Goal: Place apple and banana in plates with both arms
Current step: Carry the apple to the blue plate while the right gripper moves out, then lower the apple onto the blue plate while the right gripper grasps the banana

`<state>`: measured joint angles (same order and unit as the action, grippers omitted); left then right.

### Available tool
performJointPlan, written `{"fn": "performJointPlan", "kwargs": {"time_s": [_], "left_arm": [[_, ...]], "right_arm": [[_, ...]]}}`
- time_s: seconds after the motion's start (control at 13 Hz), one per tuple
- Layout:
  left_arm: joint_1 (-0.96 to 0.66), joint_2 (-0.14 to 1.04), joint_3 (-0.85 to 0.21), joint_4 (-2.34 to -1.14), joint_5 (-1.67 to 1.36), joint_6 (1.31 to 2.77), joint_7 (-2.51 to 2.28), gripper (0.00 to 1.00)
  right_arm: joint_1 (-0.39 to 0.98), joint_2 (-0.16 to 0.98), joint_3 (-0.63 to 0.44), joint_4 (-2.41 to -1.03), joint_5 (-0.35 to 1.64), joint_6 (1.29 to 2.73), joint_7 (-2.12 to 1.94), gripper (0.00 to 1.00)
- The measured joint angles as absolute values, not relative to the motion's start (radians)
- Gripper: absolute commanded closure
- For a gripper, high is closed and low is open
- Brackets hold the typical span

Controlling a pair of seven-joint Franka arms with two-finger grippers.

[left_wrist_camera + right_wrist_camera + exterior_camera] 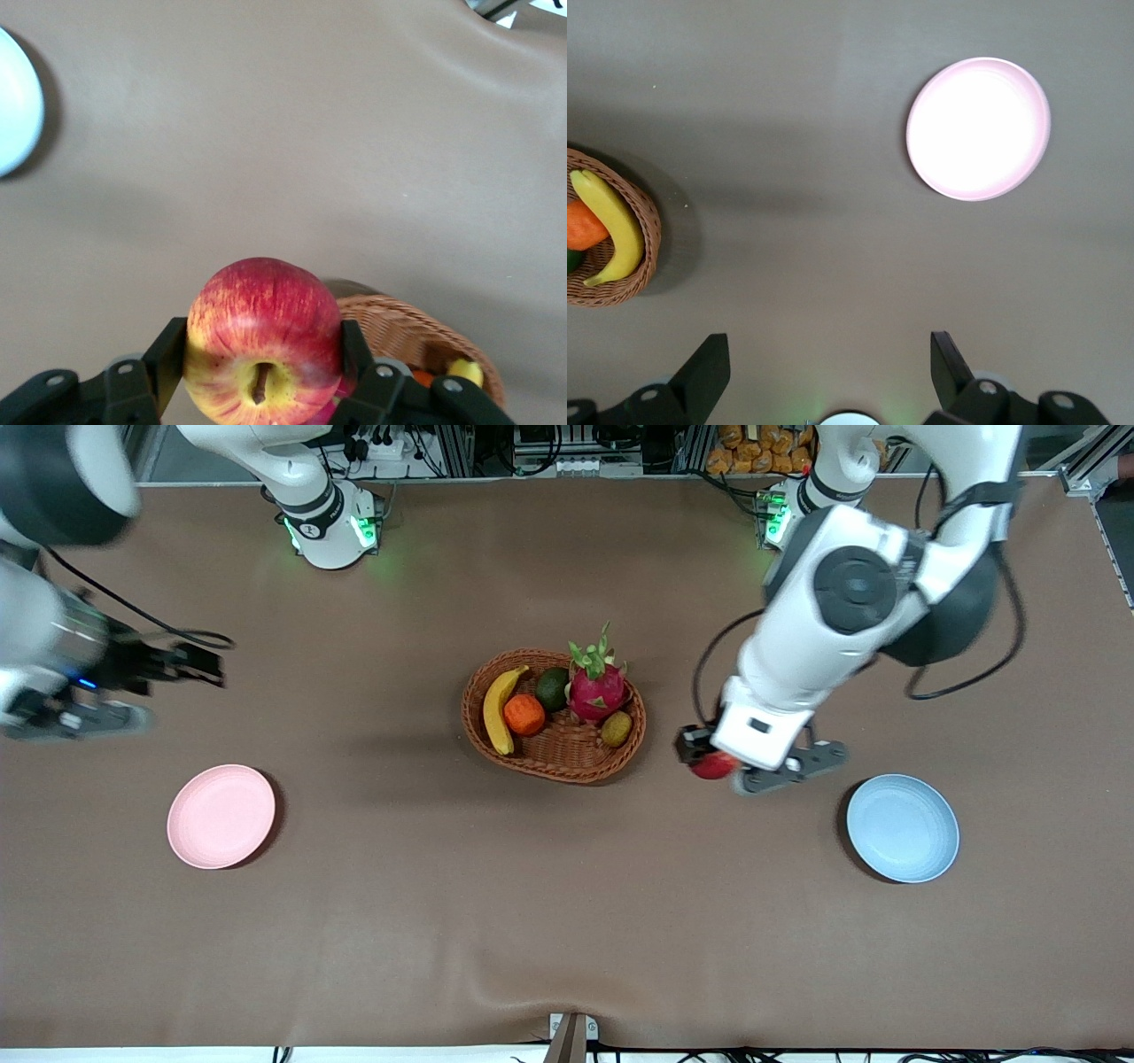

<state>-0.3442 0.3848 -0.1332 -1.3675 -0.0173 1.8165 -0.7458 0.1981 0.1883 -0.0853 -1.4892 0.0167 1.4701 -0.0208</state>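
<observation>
My left gripper (709, 760) is shut on the red and yellow apple (714, 765) and holds it in the air over the table between the wicker basket (567, 757) and the pale blue plate (902, 827). In the left wrist view the apple (262, 336) sits between both fingers (168, 354), stem dimple showing. The yellow banana (498, 710) lies in the basket at the right arm's end; it also shows in the right wrist view (611, 226). My right gripper (199, 664) is open and empty, up over the table above the pale pink plate (221, 816), which shows in the right wrist view (979, 128).
The basket also holds an orange fruit (524, 714), a dark green avocado (552, 688), a pink dragon fruit (596, 686) and a kiwi (617, 729). The blue plate's edge shows in the left wrist view (16, 106). Brown cloth covers the table.
</observation>
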Motion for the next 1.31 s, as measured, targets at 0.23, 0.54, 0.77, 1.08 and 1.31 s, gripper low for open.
{"fn": "performJointPlan", "kwargs": {"time_s": [0.23,0.54,0.77,1.08,1.31], "left_arm": [[-0.259,0.368,-0.136,-1.371,-0.018,1.795,-0.606,1.00],[-0.175,0.367,-0.138,-1.386,-0.018,1.779,-0.480,1.00],[-0.128,0.367,-0.138,-1.415,-0.018,1.778,-0.409,1.00],[-0.084,0.368,-0.138,-1.446,-0.018,1.779,-0.335,1.00],[-0.078,0.375,-0.138,-1.479,-0.018,1.782,-0.333,1.00]], "right_arm": [[0.246,0.274,-0.085,-1.489,0.017,1.555,-0.019,0.00],[0.305,0.356,-0.084,-1.489,0.016,1.641,-0.020,0.00],[0.402,0.429,-0.083,-1.490,0.016,1.707,0.001,0.00],[0.520,0.548,-0.082,-1.481,0.016,1.792,0.282,0.00],[0.608,0.628,-0.082,-1.436,0.016,1.866,0.488,0.00]]}}
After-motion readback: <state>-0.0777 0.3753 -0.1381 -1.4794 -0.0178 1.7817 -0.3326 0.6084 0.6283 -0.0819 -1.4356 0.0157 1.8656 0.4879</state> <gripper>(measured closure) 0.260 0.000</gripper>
